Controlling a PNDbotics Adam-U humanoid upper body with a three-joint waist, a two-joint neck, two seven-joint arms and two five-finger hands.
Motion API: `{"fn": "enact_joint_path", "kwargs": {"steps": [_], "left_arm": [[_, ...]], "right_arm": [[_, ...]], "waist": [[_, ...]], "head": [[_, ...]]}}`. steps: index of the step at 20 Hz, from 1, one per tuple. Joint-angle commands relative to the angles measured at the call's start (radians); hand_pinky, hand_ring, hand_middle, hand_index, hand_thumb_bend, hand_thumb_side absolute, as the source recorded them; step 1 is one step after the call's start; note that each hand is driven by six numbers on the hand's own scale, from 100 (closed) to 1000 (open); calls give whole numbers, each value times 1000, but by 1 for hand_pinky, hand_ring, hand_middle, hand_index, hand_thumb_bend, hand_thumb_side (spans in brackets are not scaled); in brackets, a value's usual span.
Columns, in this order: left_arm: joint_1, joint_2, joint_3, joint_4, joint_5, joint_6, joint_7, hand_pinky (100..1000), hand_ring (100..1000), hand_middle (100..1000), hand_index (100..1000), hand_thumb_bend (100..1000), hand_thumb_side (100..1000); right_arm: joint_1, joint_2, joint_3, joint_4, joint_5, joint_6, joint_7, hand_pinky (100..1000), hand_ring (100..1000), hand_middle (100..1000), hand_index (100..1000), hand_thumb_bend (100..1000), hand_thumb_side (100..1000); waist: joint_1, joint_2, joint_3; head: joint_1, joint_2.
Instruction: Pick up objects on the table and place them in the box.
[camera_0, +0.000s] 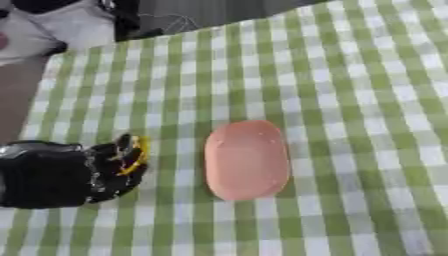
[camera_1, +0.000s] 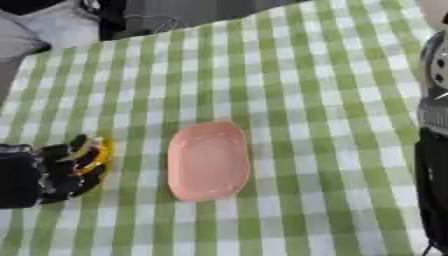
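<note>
I have the left hand (camera_0: 96, 172) low at the bench's (camera_0: 350, 100) left edge, toward the near corner, with its black fingers curled around a small yellow object (camera_0: 138, 155). Only a curved strip of yellow shows between the fingers and along their outer side, so I can't make out what the object is beyond its colour. The hand sits over the green and white checked cloth (camera_1: 289, 75) that covers the bench, and I can't tell whether it is resting on the cloth or raised just above it.

Just to the right of that hand, with a narrow band of cloth between them, lies the pink box (camera_0: 247, 160). It is a shallow rounded-square tray with a raised rim, lying flat roughly midway across the bench. Its inside shows only pink.

On my right side, the right eye view shows the right arm (camera_1: 433, 150) as a black and silver mass down the bench's right edge. I can see the casing and a dark lower section, but not the right hand's fingers, so I can't tell how they are set. It stands well apart from the pink box.
</note>
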Motion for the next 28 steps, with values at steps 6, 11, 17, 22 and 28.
{"fn": "enact_joint_path", "kwargs": {"steps": [6, 11, 17, 22, 28], "left_arm": [[25, 4, 42, -7, -44, -125, 120, 686, 769, 769, 850, 920, 351], [44, -2, 93, -7, -49, -106, 120, 678, 766, 766, 848, 913, 350], [25, -13, 112, 49, -44, -99, 120, 676, 766, 768, 851, 895, 336], [3, -33, 102, 86, -36, -114, 120, 669, 762, 764, 849, 888, 330], [-31, -65, 80, 101, -12, -156, 120, 657, 753, 757, 845, 874, 311]], "right_arm": [[-22, -6, -5, -8, 12, 7, 15, 532, 633, 698, 1000, 100, 1000], [-23, -10, -4, -8, 21, 15, 16, 539, 638, 703, 1000, 100, 1000], [-27, -11, -3, -8, 33, 30, 15, 547, 646, 710, 1000, 100, 1000], [-30, -9, -3, -8, 39, 39, 14, 551, 649, 713, 1000, 100, 1000], [-31, -6, -2, -8, 45, 49, 15, 555, 652, 716, 1000, 100, 1000]], "waist": [[-4, -7, -5], [7, 0, -11], [18, 11, -21], [21, 19, -25], [22, 25, -26]], "head": [[17, -13], [22, -11], [29, -11], [33, -6], [35, 1]]}}
